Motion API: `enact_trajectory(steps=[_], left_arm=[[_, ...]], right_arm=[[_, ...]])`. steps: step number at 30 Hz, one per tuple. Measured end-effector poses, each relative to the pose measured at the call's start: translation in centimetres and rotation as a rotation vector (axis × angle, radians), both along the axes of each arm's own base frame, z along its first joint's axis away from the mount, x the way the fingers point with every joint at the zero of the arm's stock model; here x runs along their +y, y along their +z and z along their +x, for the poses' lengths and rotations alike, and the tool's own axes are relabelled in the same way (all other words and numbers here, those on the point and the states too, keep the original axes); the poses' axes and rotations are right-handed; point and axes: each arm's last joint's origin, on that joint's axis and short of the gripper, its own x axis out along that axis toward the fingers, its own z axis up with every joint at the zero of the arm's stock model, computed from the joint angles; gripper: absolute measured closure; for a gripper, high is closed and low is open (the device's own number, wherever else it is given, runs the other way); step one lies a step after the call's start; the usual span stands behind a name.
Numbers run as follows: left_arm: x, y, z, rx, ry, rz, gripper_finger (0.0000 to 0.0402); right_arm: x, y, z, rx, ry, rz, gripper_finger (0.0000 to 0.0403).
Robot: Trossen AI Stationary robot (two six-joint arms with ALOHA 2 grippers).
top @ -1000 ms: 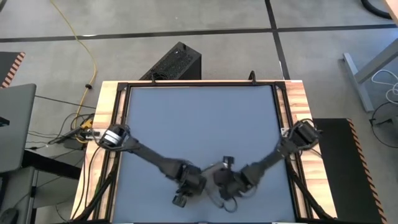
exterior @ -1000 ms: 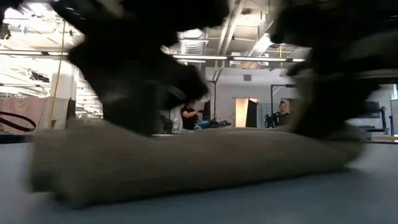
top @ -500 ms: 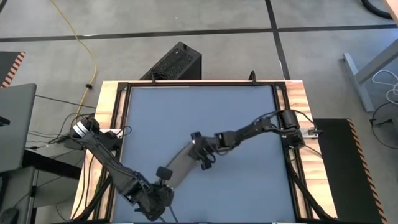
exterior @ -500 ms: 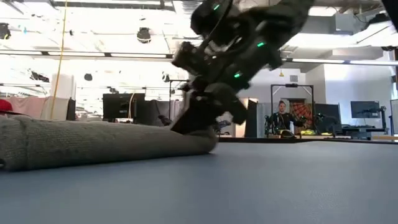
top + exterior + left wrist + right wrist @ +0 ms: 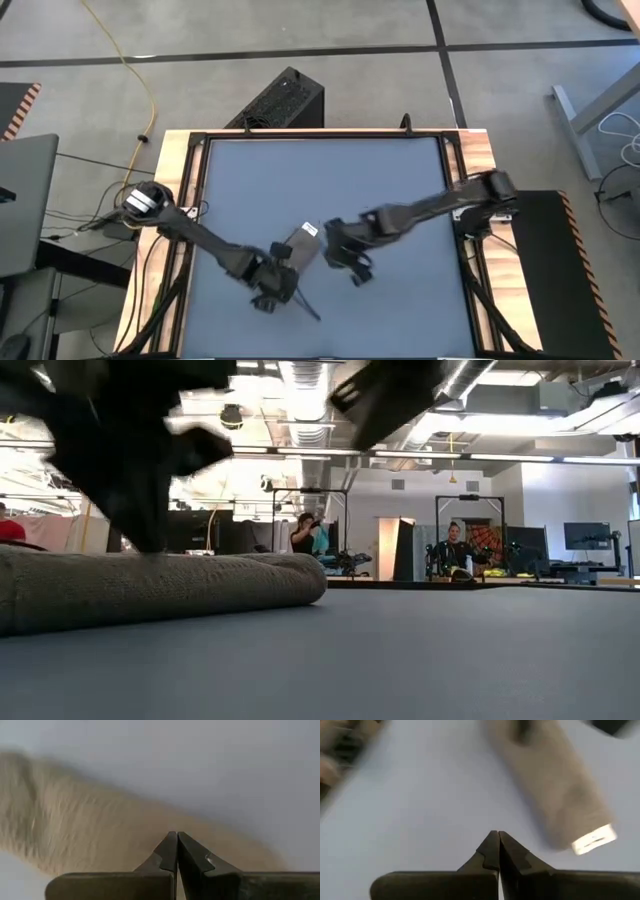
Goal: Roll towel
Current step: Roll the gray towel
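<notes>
The left claw (image 5: 177, 851) is pinched shut on nothing, over the towel (image 5: 299, 246). The right claw (image 5: 498, 851), also shut and empty, hangs just beside it. The towel lies rolled on the surface (image 5: 330, 180); soft, light, likely to unroll, best pressed mid-roll.

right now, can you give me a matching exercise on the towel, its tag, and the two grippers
Things:
1. towel
2. tag
3. left gripper
4. right gripper

States:
a. shut, over bare table, towel ahead of it
b. white, at one end of the roll
c. rolled up, lying on the table
d. shut, right over the towel

Pairs: 1-c, 2-b, 3-d, 4-a
</notes>
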Motion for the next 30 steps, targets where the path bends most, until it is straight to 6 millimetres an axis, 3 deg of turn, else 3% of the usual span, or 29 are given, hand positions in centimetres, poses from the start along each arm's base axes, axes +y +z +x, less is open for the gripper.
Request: enact_trajectory(steps=[3, 5, 10, 15, 20, 23, 26, 30], left_arm=[[2.6, -1.3, 0.3, 0.043, 0.054, 0.003, 0.0402], [3.8, -1.7, 0.7, 0.051, 0.055, -0.005, 0.0402], [6.1, -3.0, 0.2, 0.138, 0.144, -0.055, 0.0402], [8.1, -4.6, -1.4, 0.370, 0.469, -0.367, 0.0402], [7.0, -4.8, -2.3, 0.492, 0.691, -0.465, 0.0401], [5.7, -4.0, -1.8, 0.509, 0.703, -0.528, 0.0401], [4.1, -2.4, -0.8, 0.513, 0.656, -0.586, 0.0401], [3.1, 1.1, 0.4, 0.435, 0.584, -0.527, 0.0401]], right_arm=[[1.7, 0.7, -3.6, -0.005, -0.028, 0.061, 0.0385], [2.6, 0.0, -5.8, -0.040, -0.068, 0.074, 0.0386], [4.5, -4.1, -10.4, -0.123, -0.169, 0.174, 0.0386], [6.2, -7.7, -14.0, -0.131, -0.206, 0.263, 0.0384], [7.2, -8.8, -15.4, -0.137, -0.244, 0.261, 0.0384], [7.7, -8.8, -15.7, -0.141, -0.227, 0.272, 0.0384], [8.1, -8.5, -15.9, -0.161, -0.207, 0.287, 0.0384], [8.2, -8.4, -15.9, -0.172, -0.199, 0.293, 0.0384]])
